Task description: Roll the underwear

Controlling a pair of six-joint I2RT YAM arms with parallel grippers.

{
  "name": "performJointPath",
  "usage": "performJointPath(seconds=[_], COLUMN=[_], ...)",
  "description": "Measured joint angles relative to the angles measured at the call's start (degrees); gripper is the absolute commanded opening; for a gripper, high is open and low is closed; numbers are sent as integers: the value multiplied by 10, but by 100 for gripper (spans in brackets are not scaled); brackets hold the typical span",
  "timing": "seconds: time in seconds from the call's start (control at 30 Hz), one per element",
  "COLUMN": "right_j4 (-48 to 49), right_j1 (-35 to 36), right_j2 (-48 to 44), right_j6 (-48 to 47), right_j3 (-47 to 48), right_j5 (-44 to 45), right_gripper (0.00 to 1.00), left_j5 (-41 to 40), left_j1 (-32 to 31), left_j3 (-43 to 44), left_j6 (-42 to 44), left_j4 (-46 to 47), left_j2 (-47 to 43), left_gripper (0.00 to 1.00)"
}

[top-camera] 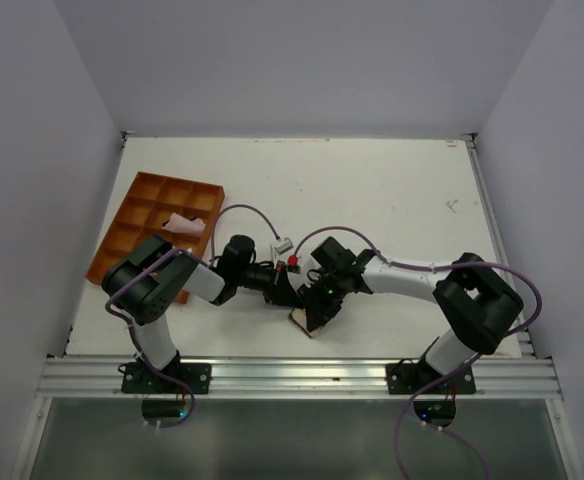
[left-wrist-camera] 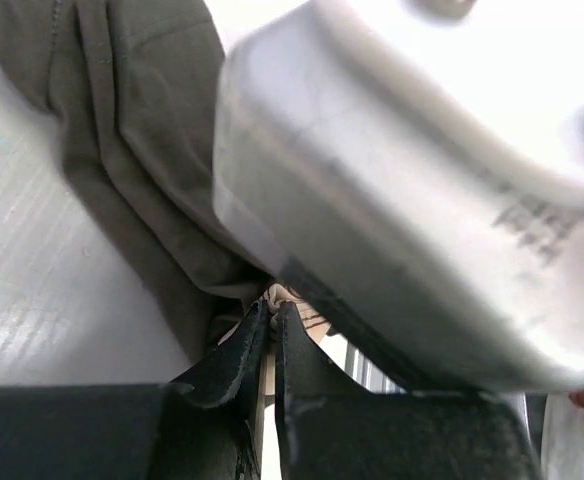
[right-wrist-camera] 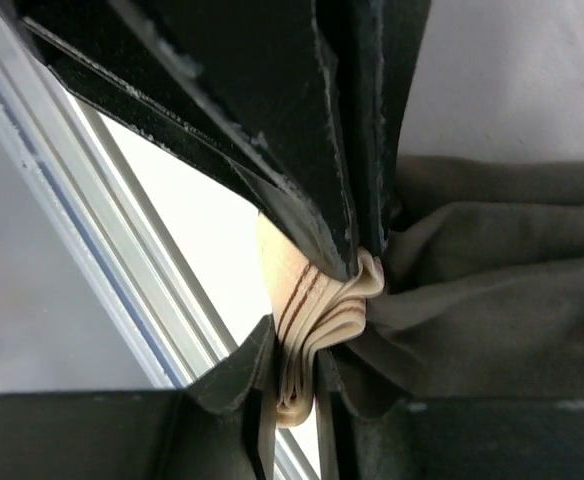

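Both grippers meet on the underwear (top-camera: 312, 318), which sits close to the near edge of the counter (top-camera: 392, 190), about midway along it. The left gripper (left-wrist-camera: 272, 318) has its fingers pressed almost together, with a fold of the light tan waistband (right-wrist-camera: 307, 325) pinched at their tips. The right gripper (right-wrist-camera: 294, 375) comes in from the opposite side, its fingers narrow and clamped on the same bunched waistband, just beside the left one's tips. Dark brownish-grey cloth of the garment spreads away from the pinch onto the counter. Well apart, by the left edge, an orange compartment tray (top-camera: 127, 235) holds a small pale pink cloth (top-camera: 182, 223) in one of its cells.
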Motion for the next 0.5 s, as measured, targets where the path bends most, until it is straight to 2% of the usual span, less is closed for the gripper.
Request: performJointPath(seconds=[0.17,0.5], right_j4=[-1,-10], right_j1=[-1,0], right_j2=[-10,-90], right_j6=[17,35], right_j3=[0,-4], right_j5=[28,127], right_gripper=[29,29], left_j5=[-10,-36], left_j1=[-1,-6], left_j3=[20,42], left_j6=[28,51], left_j4=[-49,-102], left_j2=[9,13], left_gripper=[0,0])
